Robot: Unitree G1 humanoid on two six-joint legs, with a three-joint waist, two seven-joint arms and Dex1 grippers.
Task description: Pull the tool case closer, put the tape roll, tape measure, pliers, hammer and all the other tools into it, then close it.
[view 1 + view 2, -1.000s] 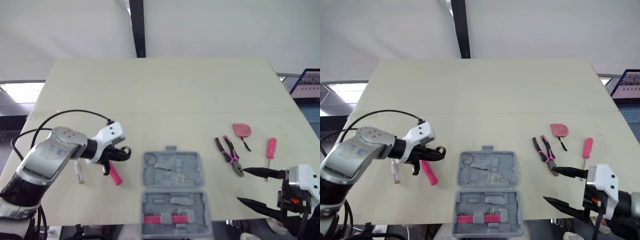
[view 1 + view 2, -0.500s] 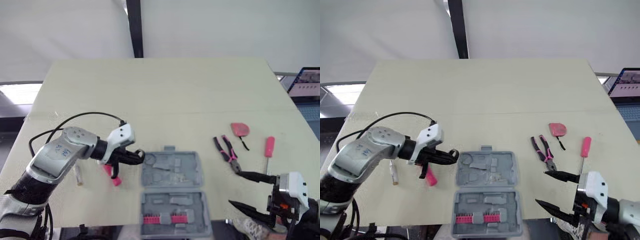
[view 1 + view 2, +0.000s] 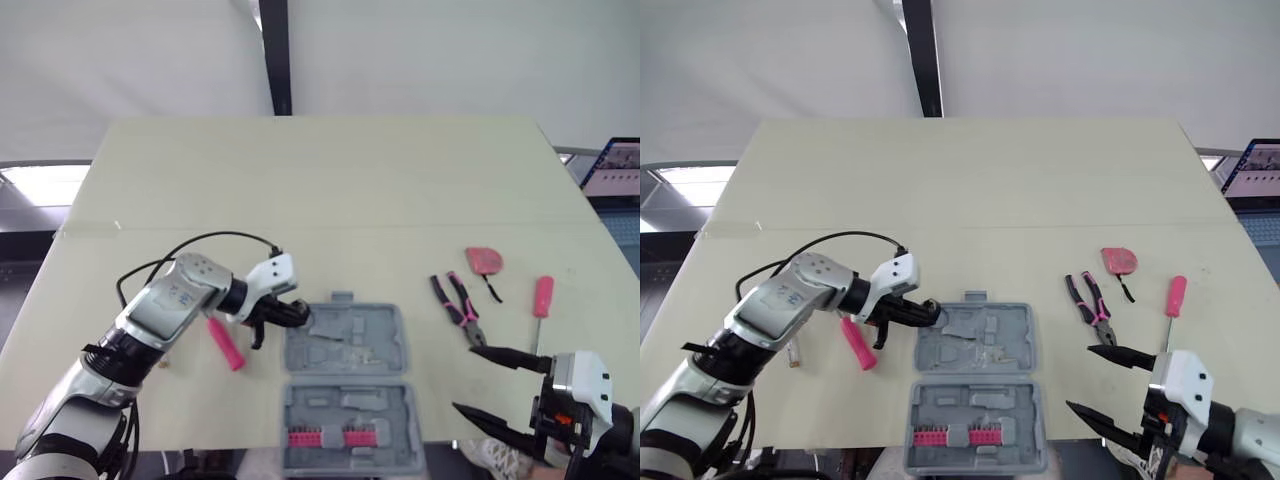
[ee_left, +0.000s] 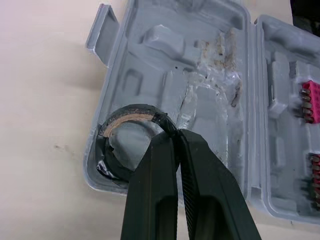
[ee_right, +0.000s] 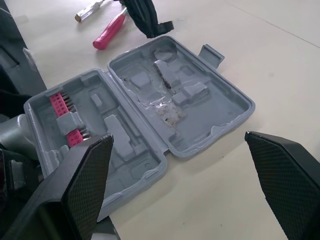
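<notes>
A pale beige table (image 3: 330, 180) seen from above. A grey plastic tool case (image 3: 372, 340) lies open flat at the middle of the near edge, with its two moulded halves one behind the other. The near half holds two short rows of pink screwdriver bits (image 3: 322, 437).

The left gripper (image 3: 297, 316) reaches in from the left to the far left corner of the case's far half. Its two black fingers are pressed together on the wall of a black tape roll (image 4: 131, 112), which has a tan cardboard core. The roll sits tilted at the round recess in that corner. Whether it touches the case floor cannot be told.

Just left of the case, a pink-handled tool (image 3: 225, 343) lies on the table at an angle. Its head is hidden, so its kind cannot be told. Further left lies a small clear-handled screwdriver (image 3: 792, 350).

To the right of the case, well apart from it, lie three more tools. The pliers (image 3: 458, 308) have pink and black handles, and their jaws point toward the near edge. Beyond them is a pink tape measure (image 3: 483, 261) with a black strap. To the right of the pliers is a pink-handled screwdriver (image 3: 541, 297).

The right gripper (image 3: 465, 378) hovers at the near right edge of the table. Its fingers are spread wide apart and hold nothing.

A laptop (image 3: 612, 165) shows at the far right. Its screen is too small to read.
</notes>
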